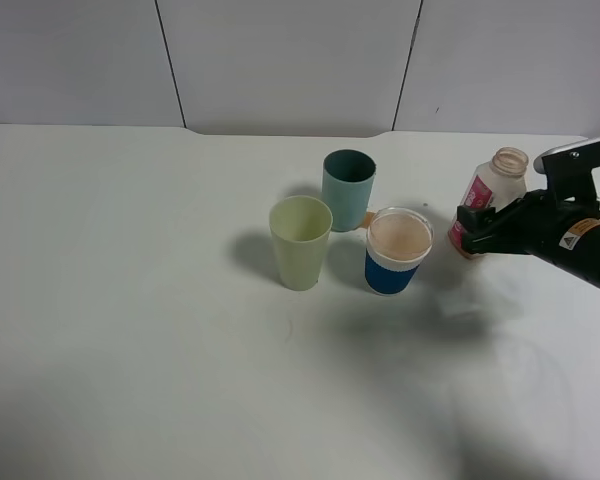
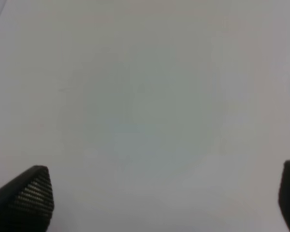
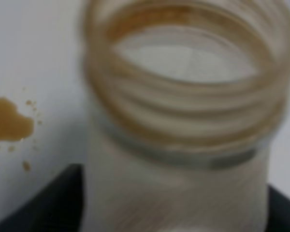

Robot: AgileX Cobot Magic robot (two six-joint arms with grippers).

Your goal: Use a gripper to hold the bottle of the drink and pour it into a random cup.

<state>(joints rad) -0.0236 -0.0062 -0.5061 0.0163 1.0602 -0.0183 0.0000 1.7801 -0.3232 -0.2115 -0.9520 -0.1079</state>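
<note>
The clear bottle (image 1: pixel 496 182) with the red-pink label stands nearly upright at the right of the table, capless. My right gripper (image 1: pixel 472 226) is shut on its lower body. In the right wrist view the bottle's neck (image 3: pixel 183 96) fills the frame, with brown residue on the rim and no dark liquid showing inside. Black fingers (image 3: pixel 48 208) sit on both sides of it. Brown drops of the drink (image 3: pixel 7 123) lie on the table beside it. The blue cup with a white band (image 1: pixel 397 252) stands just left of the bottle and shows a pale peach-brown inside. My left gripper (image 2: pixel 159 203) is open over bare table.
A pale green cup (image 1: pixel 300 243) and a teal cup (image 1: pixel 348 188) stand close to the blue cup near the table's middle. A small tan thing (image 1: pixel 366 220) lies between the teal and blue cups. The white table (image 1: pixel 130 300) ends at a panelled wall behind.
</note>
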